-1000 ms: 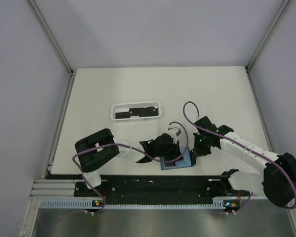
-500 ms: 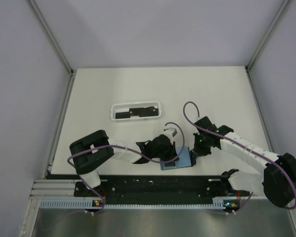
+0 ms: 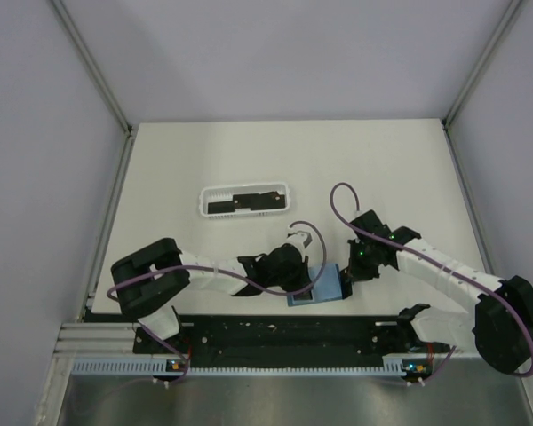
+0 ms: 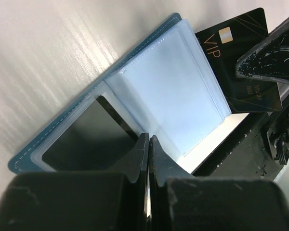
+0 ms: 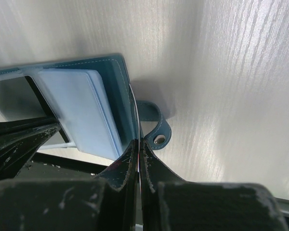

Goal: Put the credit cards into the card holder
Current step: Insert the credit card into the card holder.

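The teal-blue card holder (image 3: pixel 327 289) lies open near the table's front edge, its clear sleeves (image 4: pixel 168 91) facing up. One black credit card (image 4: pixel 94 139) sits in the holder's left pocket. My right gripper (image 3: pixel 347 270) is shut on a black VIP credit card (image 4: pixel 231 48), held edge-on (image 5: pixel 136 115) against the holder's right end (image 5: pixel 82 106). My left gripper (image 4: pixel 149 140) is shut with nothing between its fingers, its tips over the holder's middle fold. In the top view the left gripper (image 3: pixel 300 273) is at the holder's left side.
A long white basket (image 3: pixel 245 185) at mid table holds more black cards (image 3: pixel 240 204). The holder's strap tab with a snap (image 5: pixel 156 134) sticks out beside my right fingertips. The black rail (image 3: pixel 275 328) runs just in front of the holder at the table's near edge.
The left arm has swung leftward, its gripper drawing back a little across the holder. More of the light blue sleeves now shows. The right arm has stayed put.
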Motion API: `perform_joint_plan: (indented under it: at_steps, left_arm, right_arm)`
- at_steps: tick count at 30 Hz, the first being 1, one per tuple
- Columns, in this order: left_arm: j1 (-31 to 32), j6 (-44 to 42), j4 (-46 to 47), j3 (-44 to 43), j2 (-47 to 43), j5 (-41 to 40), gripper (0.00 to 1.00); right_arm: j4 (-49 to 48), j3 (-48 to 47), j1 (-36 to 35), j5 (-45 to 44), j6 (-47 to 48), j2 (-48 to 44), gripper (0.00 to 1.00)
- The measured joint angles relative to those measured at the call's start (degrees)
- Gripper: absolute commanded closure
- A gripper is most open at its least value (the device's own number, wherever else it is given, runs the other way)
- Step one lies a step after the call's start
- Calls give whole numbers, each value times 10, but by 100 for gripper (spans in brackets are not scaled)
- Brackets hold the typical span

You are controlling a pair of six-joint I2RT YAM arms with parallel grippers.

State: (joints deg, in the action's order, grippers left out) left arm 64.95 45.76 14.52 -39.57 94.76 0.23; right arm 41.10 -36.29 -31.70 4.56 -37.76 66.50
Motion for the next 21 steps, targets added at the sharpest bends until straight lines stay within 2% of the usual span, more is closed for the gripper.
perform_joint_plan:
  at_steps: [6,14,21]
  left_arm:
    - [7,-29,-59,-48,-6,-21,100]
    - [34,-53,-64,-155,33,-46,100]
    - [42,-55,-95,-176,85,-77,100]
  right_arm:
    - [-1,0,0,1,0,0,100]
    - [-2,0,0,1,0,0,100]
    - [-2,0,0,1,0,0,100]
